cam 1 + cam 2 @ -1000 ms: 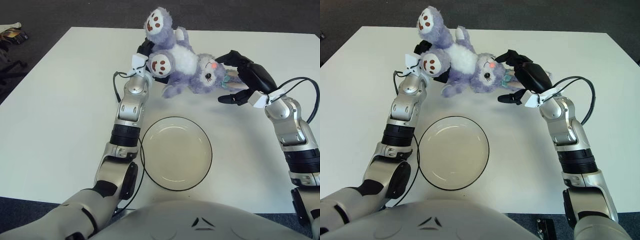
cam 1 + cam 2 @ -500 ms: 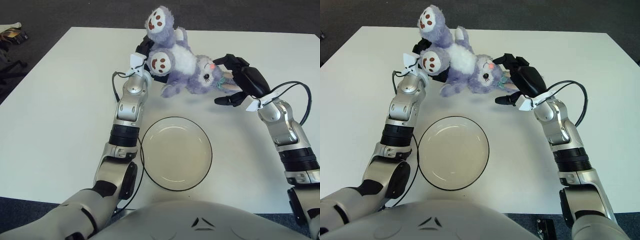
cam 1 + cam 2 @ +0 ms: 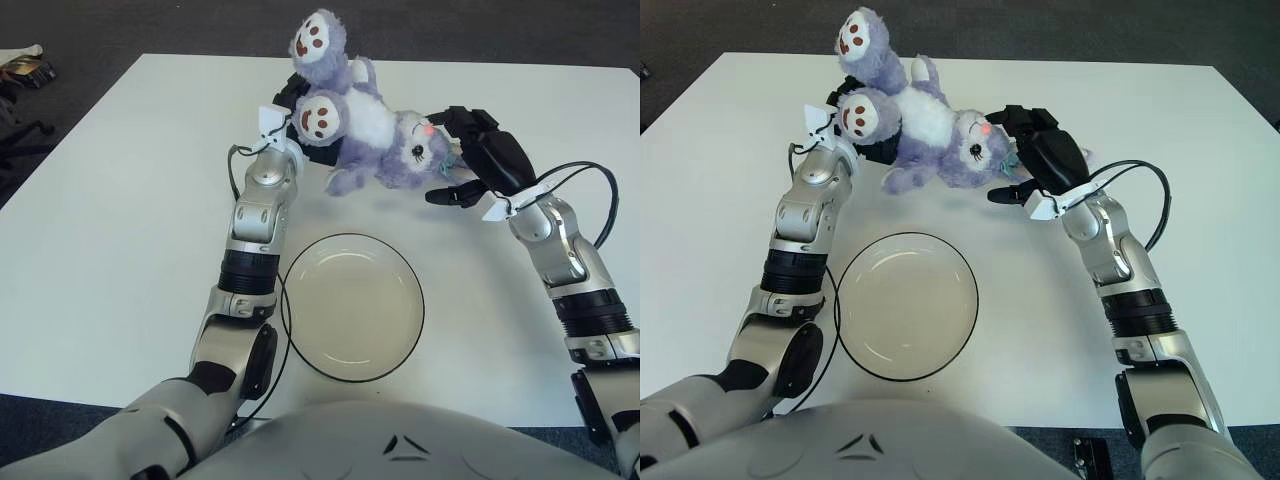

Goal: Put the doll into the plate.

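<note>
A purple plush doll [image 3: 375, 135] with a white belly is at the far side of the white table [image 3: 120, 220], its two brown-soled feet pointing up and left, its head to the right. My left hand [image 3: 297, 128] is curled around the doll's lower body beneath the feet. My right hand [image 3: 455, 160] is open around the doll's head, fingers over the top and thumb underneath. An empty white plate [image 3: 352, 305] with a dark rim lies on the table in front of me, nearer than the doll and between my two forearms.
The table's far edge runs just behind the doll, with dark floor beyond. A small object [image 3: 25, 68] lies on the floor off the table's far left corner. A black cable [image 3: 600, 180] loops off my right wrist.
My right hand has moved left and opened wider at the doll's head. The doll and my left hand have shifted slightly farther back.
</note>
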